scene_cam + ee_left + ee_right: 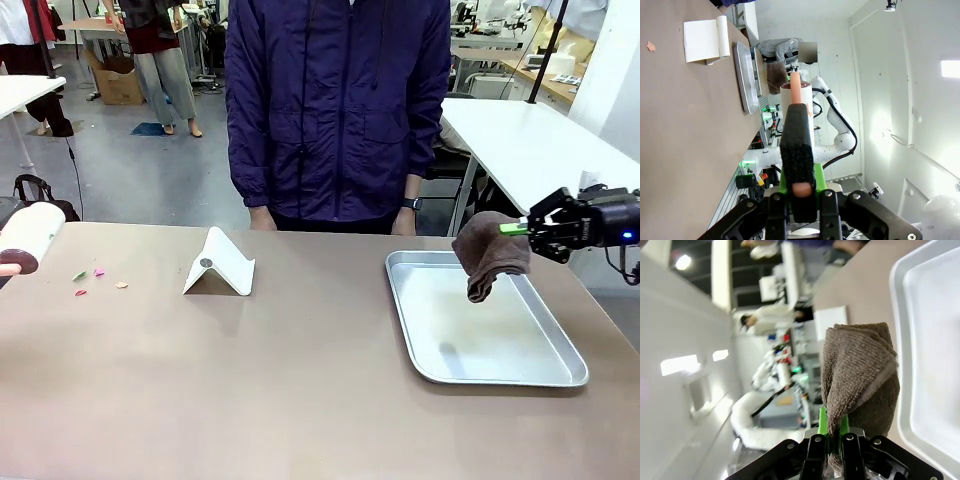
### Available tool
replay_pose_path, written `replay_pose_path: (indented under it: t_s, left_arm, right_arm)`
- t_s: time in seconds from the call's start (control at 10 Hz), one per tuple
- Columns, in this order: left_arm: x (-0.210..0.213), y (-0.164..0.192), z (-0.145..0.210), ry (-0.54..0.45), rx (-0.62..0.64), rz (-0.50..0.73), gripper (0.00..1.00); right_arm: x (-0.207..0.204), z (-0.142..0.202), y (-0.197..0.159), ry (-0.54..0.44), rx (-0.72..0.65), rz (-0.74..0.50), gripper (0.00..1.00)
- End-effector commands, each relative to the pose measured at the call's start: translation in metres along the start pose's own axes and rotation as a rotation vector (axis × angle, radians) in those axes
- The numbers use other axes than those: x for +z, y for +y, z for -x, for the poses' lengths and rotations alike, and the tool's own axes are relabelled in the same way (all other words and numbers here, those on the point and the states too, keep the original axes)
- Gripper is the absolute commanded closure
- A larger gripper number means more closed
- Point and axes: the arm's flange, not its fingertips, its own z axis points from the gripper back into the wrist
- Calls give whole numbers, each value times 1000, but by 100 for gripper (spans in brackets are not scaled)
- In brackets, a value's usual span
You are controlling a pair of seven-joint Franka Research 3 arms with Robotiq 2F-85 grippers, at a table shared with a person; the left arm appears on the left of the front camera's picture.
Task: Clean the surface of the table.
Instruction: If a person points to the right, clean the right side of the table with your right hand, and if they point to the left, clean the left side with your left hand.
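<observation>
Front view: my right gripper is clamped tight on a brown towel that hangs over the far right part of the metal tray; the table lies below it and stretches away to its left; my left gripper is closed on the handle of a lint roller at the table's left edge, near small coloured scraps.
</observation>
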Motion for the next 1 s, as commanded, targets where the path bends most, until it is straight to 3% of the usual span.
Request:
replay_pose_path:
  t_s: [0.0, 0.3, 0.9]
  left_arm:
    - [3, -2, 3, 4, -22, 11, 97]
    - [3, -2, 3, 4, -22, 11, 97]
    - [3, -2, 3, 4, -22, 11, 97]
  right_arm:
    - [22, 1, -5, 58, 54, -121, 92]
    - [29, -3, -15, 25, 32, -162, 92]
    - [27, 9, -5, 47, 31, -137, 92]
